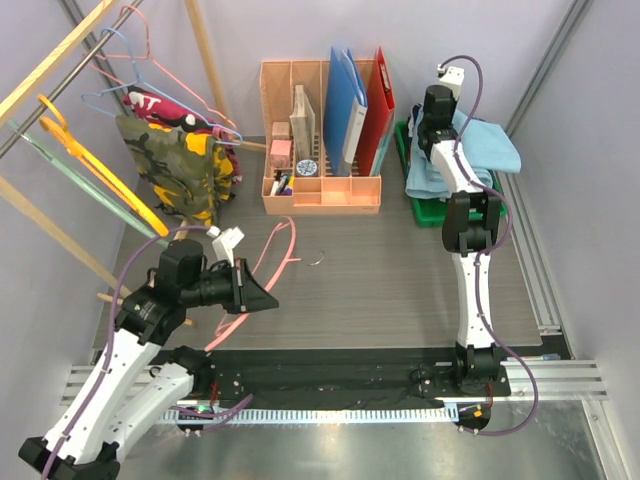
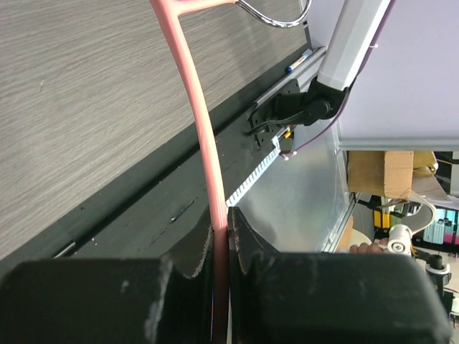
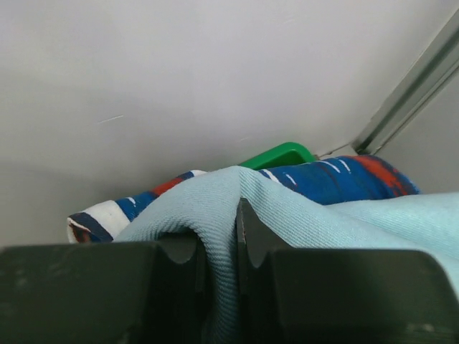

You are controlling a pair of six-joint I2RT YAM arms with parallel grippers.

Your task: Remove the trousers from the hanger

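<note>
My left gripper [image 1: 262, 296] is shut on a bare pink hanger [image 1: 272, 256] that is held up above the table; in the left wrist view the pink bar [image 2: 203, 136] runs out from between the closed fingers. My right gripper [image 1: 438, 128] is shut on the light blue trousers [image 1: 490, 146], pinching a fold [image 3: 215, 215] over the green bin [image 1: 425, 205]. The navy-white-red print trousers [image 3: 337, 179] lie under them. Yellow-olive camouflage trousers [image 1: 175, 170] hang from a hanger on the rack at the back left, with other garments [image 1: 222, 150] behind them.
A wooden rack [image 1: 60, 60] with pink, blue and orange hangers [image 1: 140, 60] stands at the back left. A peach desk organiser [image 1: 320, 140] with blue and red folders stands at the back centre. A small metal hook [image 1: 318, 261] is part of the held pink hanger.
</note>
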